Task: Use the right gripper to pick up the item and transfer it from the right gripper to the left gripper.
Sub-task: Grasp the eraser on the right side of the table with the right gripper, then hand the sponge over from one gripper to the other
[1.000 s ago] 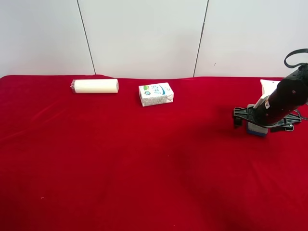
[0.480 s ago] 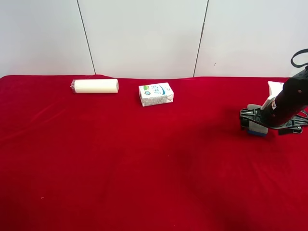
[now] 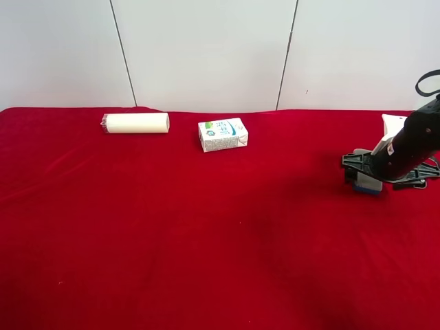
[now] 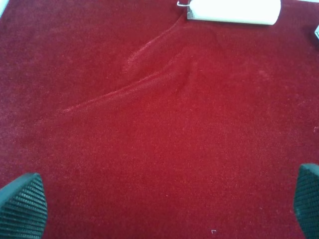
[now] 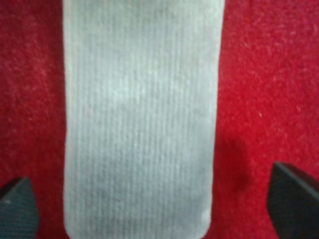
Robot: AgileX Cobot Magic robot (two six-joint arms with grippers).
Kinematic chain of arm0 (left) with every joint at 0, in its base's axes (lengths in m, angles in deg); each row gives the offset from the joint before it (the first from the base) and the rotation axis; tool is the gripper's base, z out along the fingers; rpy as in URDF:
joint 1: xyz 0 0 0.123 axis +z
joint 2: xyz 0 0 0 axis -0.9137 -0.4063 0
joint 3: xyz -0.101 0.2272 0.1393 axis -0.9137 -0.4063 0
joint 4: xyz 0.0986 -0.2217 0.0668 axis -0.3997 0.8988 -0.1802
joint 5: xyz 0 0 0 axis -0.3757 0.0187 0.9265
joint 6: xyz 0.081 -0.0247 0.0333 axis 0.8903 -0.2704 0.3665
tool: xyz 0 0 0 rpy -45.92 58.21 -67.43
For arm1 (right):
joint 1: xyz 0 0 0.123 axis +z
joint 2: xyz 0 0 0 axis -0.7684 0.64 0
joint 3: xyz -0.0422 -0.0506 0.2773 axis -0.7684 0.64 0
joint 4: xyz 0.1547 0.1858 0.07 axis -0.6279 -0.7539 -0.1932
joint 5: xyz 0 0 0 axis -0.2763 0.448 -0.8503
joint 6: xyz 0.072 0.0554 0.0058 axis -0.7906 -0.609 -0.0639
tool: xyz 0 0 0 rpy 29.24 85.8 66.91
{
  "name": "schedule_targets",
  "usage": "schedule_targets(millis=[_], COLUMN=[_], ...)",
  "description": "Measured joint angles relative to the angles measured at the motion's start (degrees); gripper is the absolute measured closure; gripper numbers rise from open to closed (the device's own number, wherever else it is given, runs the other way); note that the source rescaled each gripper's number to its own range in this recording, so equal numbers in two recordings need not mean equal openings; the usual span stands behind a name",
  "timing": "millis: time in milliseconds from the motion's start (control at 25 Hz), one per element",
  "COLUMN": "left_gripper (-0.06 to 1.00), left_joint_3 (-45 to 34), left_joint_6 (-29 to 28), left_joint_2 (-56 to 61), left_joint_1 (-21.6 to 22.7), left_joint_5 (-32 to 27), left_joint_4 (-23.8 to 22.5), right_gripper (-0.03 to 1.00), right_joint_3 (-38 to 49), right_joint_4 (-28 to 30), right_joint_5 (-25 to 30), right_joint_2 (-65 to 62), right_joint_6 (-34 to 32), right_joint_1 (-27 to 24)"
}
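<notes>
The item, a grey felt pad on a thin blue base, lies on the red cloth at the exterior high view's right. The right gripper, on the black arm with the white-orange patch, is low over it. In the right wrist view the pad fills the middle. The right gripper is open, one fingertip on each side of the pad with red cloth showing between. The left gripper is open and empty above bare cloth; it is out of the exterior high view.
A white printed carton and a cream cylinder lie at the back of the red cloth. The cylinder also shows in the left wrist view. A crease runs through the cloth there. White wall panels stand behind.
The right arm has shifted a little to the right over the item since a second ago. It has hardly moved in the last half second. The item lies in place.
</notes>
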Motion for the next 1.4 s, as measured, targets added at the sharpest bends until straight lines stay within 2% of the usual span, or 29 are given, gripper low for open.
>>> schedule_targets(millis=[200,280,1000,1400], left_gripper=[-0.06,-0.06,-0.06,-0.06], left_joint_3=[0.00,0.00,0.00,0.00], left_joint_6=[0.00,0.00,0.00,0.05], left_joint_2=[0.00,0.00,0.00,0.00], left_joint_1=[0.00,0.00,0.00,0.00], left_joint_5=[0.00,0.00,0.00,0.00], left_joint_4=[0.00,0.00,0.00,0.00], right_gripper=[0.68,0.79,0.79,0.79], right_joint_3=[0.00,0.00,0.00,0.00], right_joint_4=[0.00,0.00,0.00,0.80], right_joint_5=[-0.87,-1.23,-1.42,-4.91], right_joint_2=[0.00,0.00,-0.06,-8.27], right_joint_6=[0.00,0.00,0.08,2.64], right_joint_1=[0.00,0.00,0.34,8.37])
